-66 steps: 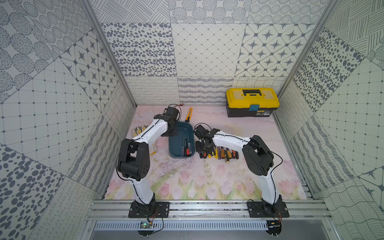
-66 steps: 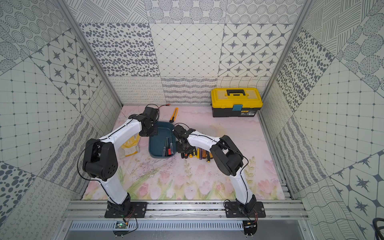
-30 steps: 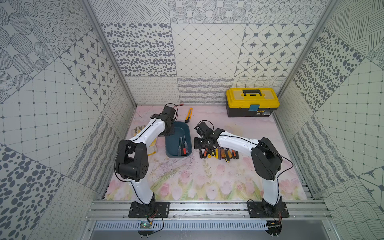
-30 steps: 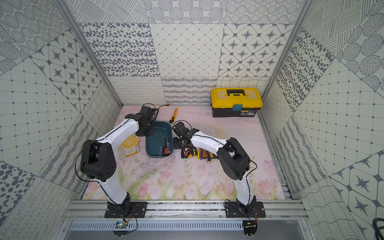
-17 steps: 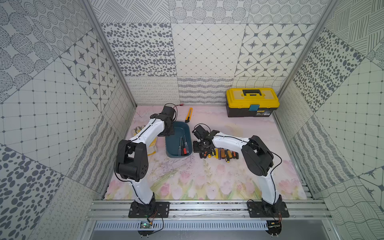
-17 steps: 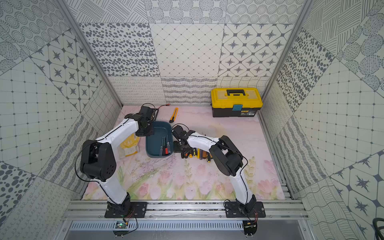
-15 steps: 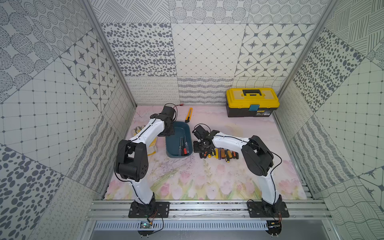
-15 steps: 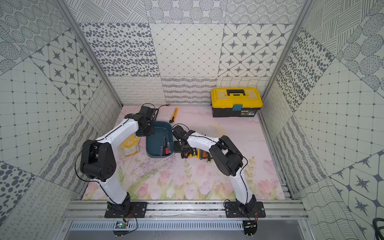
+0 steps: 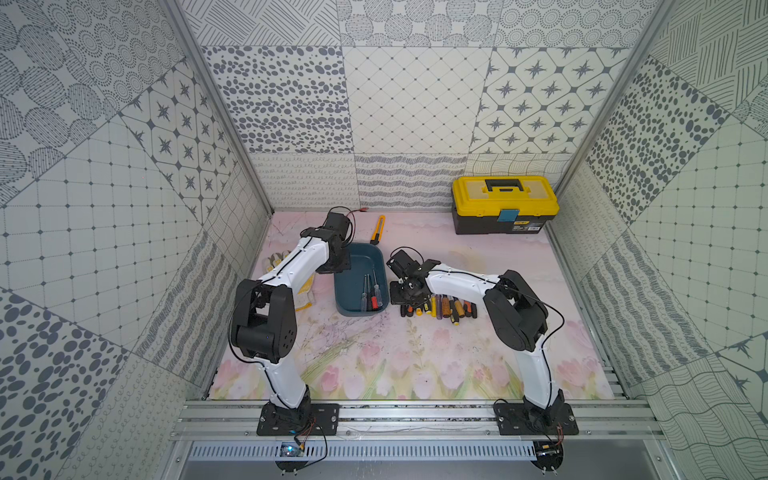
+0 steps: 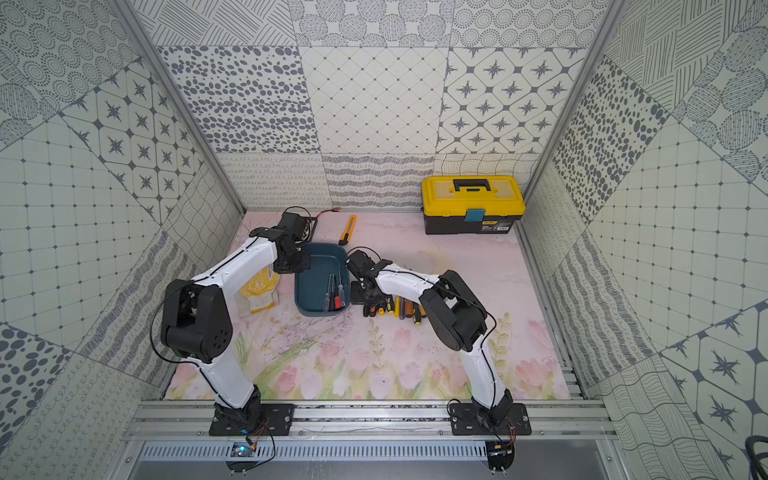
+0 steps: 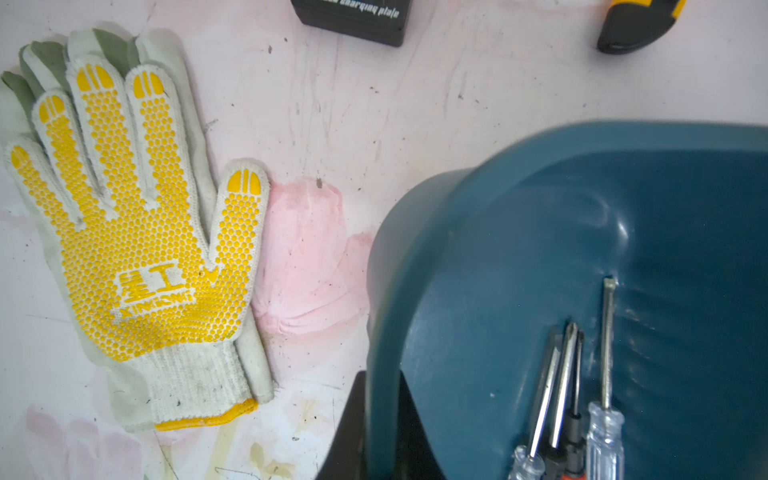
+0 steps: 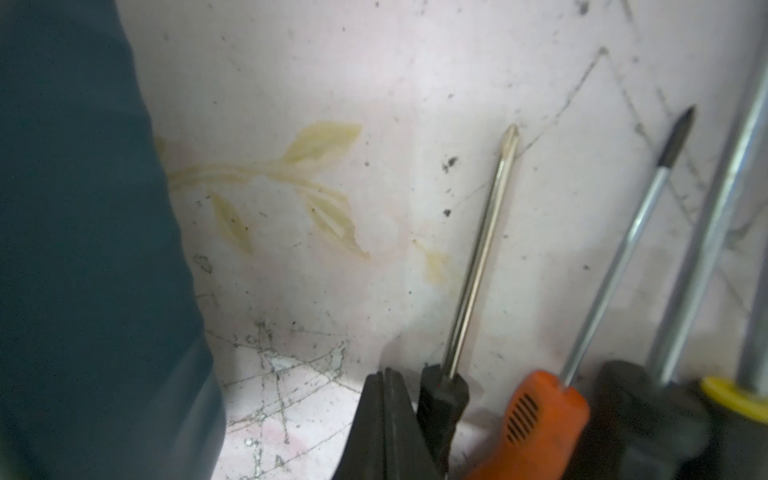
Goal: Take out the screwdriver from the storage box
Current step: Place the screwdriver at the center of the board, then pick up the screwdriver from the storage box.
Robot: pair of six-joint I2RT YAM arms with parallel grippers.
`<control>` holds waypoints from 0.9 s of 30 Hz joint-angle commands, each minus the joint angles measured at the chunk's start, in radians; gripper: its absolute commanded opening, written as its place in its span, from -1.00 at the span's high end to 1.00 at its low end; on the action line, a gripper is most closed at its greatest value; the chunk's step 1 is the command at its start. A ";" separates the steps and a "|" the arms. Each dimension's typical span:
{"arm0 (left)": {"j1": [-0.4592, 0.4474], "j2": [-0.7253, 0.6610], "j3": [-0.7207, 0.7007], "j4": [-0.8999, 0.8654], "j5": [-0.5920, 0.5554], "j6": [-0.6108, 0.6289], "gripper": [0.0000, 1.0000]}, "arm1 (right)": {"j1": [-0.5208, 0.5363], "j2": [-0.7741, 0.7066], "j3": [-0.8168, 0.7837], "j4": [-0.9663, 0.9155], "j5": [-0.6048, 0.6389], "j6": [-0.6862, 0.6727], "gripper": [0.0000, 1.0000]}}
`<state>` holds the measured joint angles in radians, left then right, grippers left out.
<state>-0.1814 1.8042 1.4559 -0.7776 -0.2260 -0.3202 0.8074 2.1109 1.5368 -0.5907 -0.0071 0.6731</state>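
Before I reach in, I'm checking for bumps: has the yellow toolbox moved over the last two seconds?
No. The yellow toolbox sits in the same spot beside the back wall in both top views.

The storage box (image 9: pixel 360 266) is the landmark. Inside it, at its near end, lie four screwdrivers (image 9: pixel 370 291). A row of screwdrivers (image 9: pixel 440 306) lies right of it, a glove (image 10: pixel 258 291) left, a utility knife (image 9: pixel 377 229) behind, a toolbox (image 9: pixel 504 204) far behind-right.
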 commanded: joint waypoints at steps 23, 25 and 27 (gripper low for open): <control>-0.013 -0.097 -0.109 0.167 0.047 -0.001 1.00 | 0.099 -0.149 0.061 0.132 -0.113 -0.150 0.24; -0.022 -0.114 -0.125 0.190 0.039 0.002 1.00 | 0.106 -0.129 0.082 0.116 -0.115 -0.148 0.23; -0.036 -0.133 -0.150 0.220 0.025 0.014 1.00 | 0.110 -0.110 0.097 0.112 -0.126 -0.145 0.18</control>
<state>-0.1982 1.7164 1.3403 -0.6773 -0.1970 -0.3199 0.9108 1.9614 1.5967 -0.4625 -0.1123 0.5411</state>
